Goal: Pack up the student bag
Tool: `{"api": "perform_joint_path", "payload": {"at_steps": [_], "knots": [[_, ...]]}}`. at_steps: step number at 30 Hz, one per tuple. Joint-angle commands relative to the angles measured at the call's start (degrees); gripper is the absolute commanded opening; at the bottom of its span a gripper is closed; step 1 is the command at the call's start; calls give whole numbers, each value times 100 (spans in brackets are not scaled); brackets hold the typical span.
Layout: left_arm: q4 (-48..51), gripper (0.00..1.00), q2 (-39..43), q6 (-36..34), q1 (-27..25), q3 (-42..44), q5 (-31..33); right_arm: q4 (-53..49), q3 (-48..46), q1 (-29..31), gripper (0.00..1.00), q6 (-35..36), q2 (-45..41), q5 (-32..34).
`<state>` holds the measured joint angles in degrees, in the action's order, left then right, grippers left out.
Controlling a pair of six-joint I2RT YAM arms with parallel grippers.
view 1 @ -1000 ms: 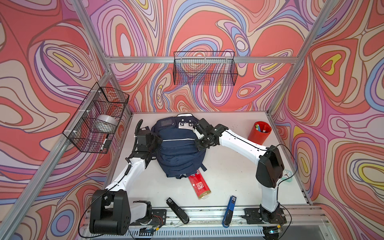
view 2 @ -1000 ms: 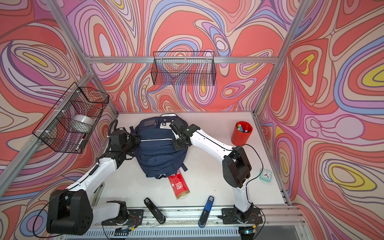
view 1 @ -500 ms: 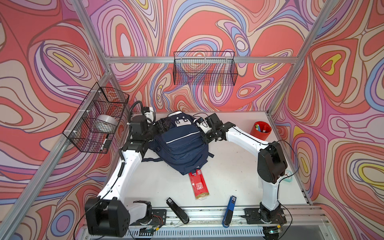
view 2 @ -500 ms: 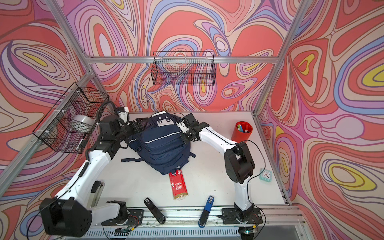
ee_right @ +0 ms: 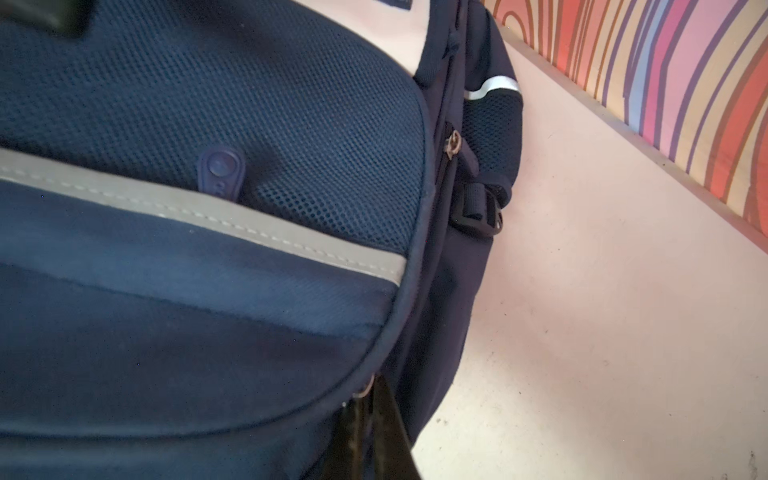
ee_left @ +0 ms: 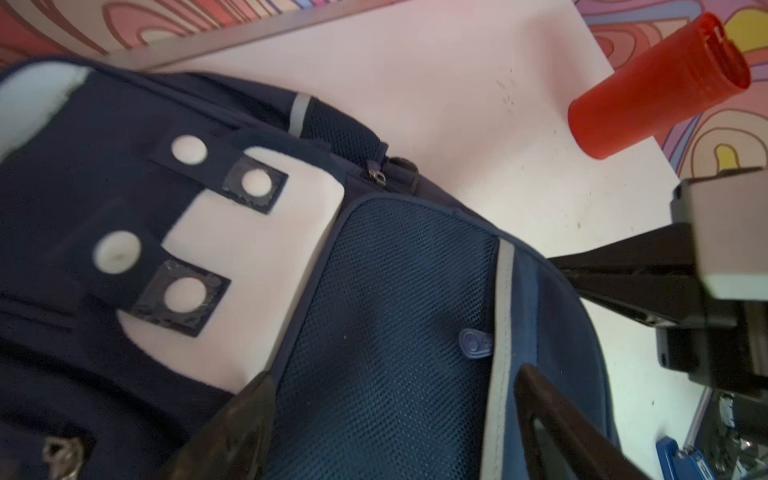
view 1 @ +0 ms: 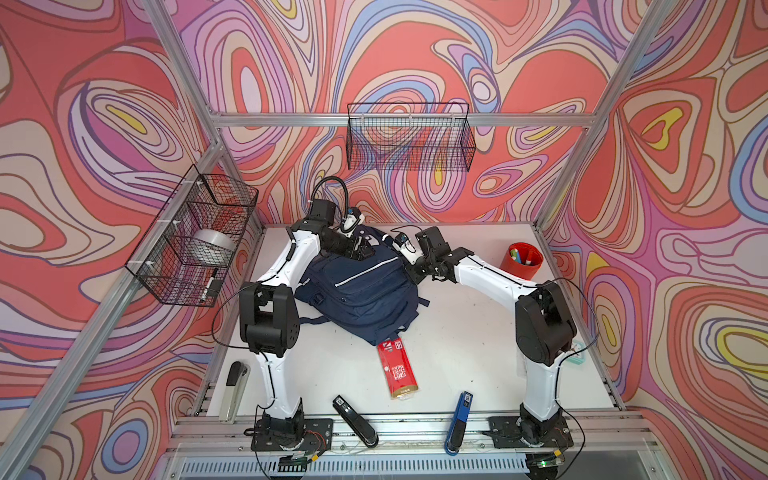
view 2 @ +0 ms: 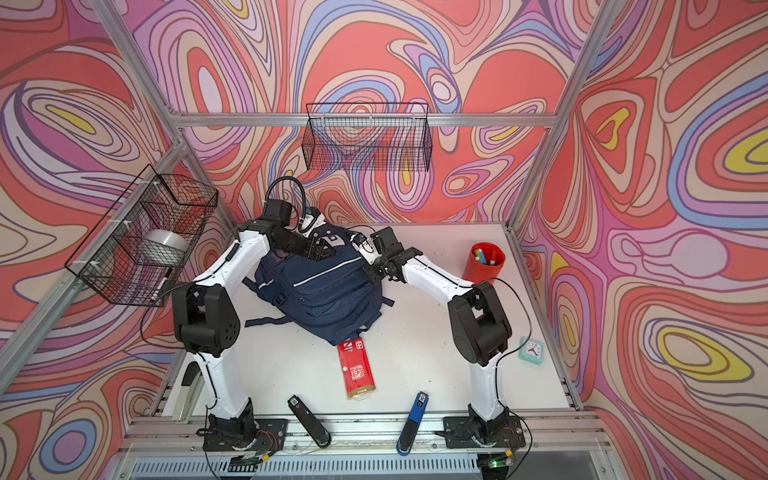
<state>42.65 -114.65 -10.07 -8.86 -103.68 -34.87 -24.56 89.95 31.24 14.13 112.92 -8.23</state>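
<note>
My left pincer (ee_left: pixel 392 378) has just sprung wide, empty, over the far end of the student bag (view 1: pixel 361 291). My right pincer (ee_right: pixel 370 419) stays pinched on its right seam, so unzipping comes next, I reckon.

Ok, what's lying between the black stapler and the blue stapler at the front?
The red packet, a bit farther back than the black stapler and the blue stapler. The rest is bare table. Both top views show it.

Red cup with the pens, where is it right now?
In both top views the red cup stands upright at the back right of the white table, well right of the student bag and clear of it.
</note>
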Motion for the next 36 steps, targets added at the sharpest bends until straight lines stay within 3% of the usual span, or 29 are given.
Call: {"api": "perform_joint_path", "payload": {"at_steps": [1, 7, 12, 17, 22, 24, 26, 27, 28, 32, 36], "knots": [[849, 81, -206, -420, -1, -409, -560, 313, -125, 13, 0, 71, -82, -132], [1438, 57, -732, -323, -22, -849, -476, 408, -211, 13, 0, 48, -86, -118], [676, 72, -473, 152, -35, -493, 678, 458, -204, 14, 0, -26, -93, -231], [97, 84, -195, 1, -164, -138, 1595, 545, -338, 16, 0, -8, -88, -147], [296, 82, -608, -157, -229, -114, 1230, 582, -348, 13, 0, -7, -49, -183], [371, 69, -758, -158, -242, -81, 1023, 616, -347, 13, 0, -16, -42, -231], [560, 50, -871, -150, -281, -176, 1022, 662, -333, 18, 0, -96, -42, -263], [571, 14, -907, -56, -296, -188, 1013, 625, -278, 18, 0, -140, -26, -297], [507, 0, -888, 84, -300, -163, 1050, 566, -206, 37, 0, -227, -14, -265], [226, 0, -794, 629, -305, 31, 1116, -115, 291, 156, 0, -725, 142, 68], [173, 0, -904, 964, -335, 110, 1453, -776, 646, 328, 0, -1025, 120, -11]]}}
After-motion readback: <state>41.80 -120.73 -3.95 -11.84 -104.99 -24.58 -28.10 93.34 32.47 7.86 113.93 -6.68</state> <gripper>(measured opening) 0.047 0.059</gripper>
